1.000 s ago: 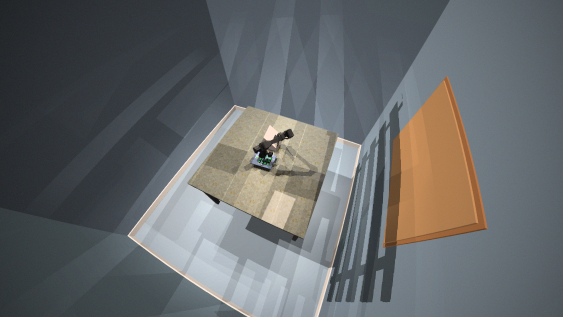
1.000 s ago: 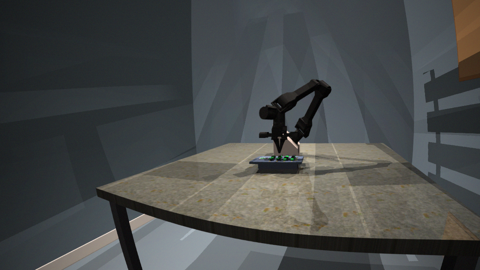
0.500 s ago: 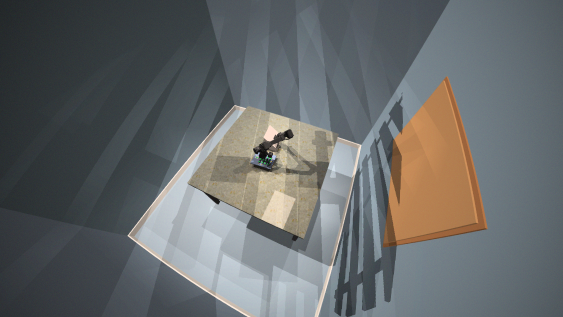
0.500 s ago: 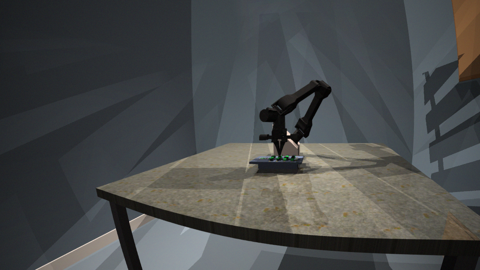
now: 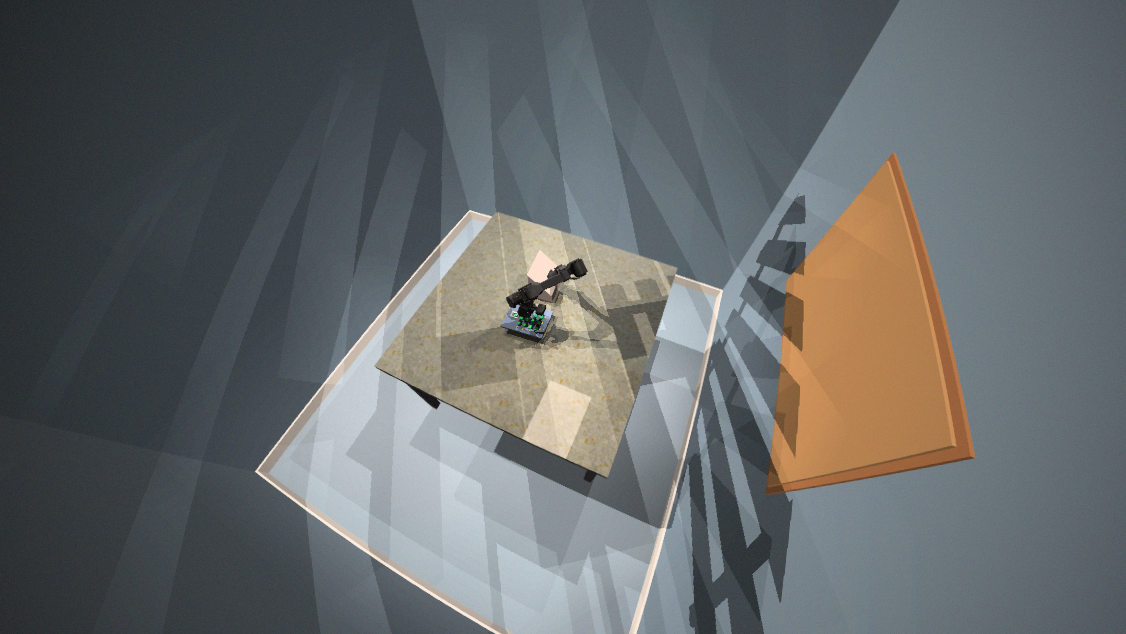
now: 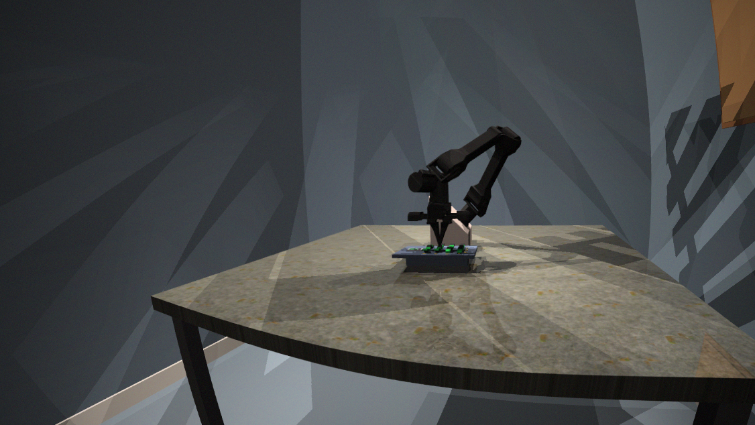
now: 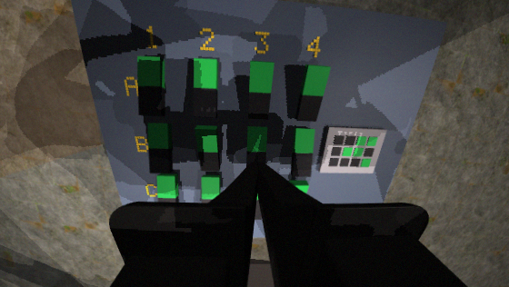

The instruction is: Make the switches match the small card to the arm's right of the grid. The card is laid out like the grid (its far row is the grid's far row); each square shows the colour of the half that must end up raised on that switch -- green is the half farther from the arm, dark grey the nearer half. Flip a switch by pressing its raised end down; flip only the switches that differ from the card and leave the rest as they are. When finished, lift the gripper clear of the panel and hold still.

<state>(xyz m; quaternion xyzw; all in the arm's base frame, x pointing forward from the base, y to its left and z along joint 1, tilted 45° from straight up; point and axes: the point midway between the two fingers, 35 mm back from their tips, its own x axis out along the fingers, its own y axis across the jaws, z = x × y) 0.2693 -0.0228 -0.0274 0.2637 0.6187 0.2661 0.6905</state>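
The blue-grey switch panel (image 7: 373,86) (image 6: 438,262) (image 5: 546,322) lies on the table, with rows A to C and columns 1 to 4. The small card (image 7: 353,150) sits to the right of row B, showing green and dark squares. My gripper (image 7: 256,168) (image 6: 440,243) is shut on nothing and points straight down. Its tip is at the near, dark end of switch B3 (image 7: 257,138), down at the level of the switches. The fingers hide switch C3 and most of C4 (image 7: 299,185). Switches A1 (image 7: 150,82), A2 (image 7: 205,82) and A4 (image 7: 314,91) show both halves.
A pinkish block (image 6: 463,228) (image 5: 542,266) stands at the arm's base, just behind the panel. The stone-patterned table (image 6: 369,316) ends a little way in front of the panel. An orange board (image 5: 866,338) hangs on the wall to the right.
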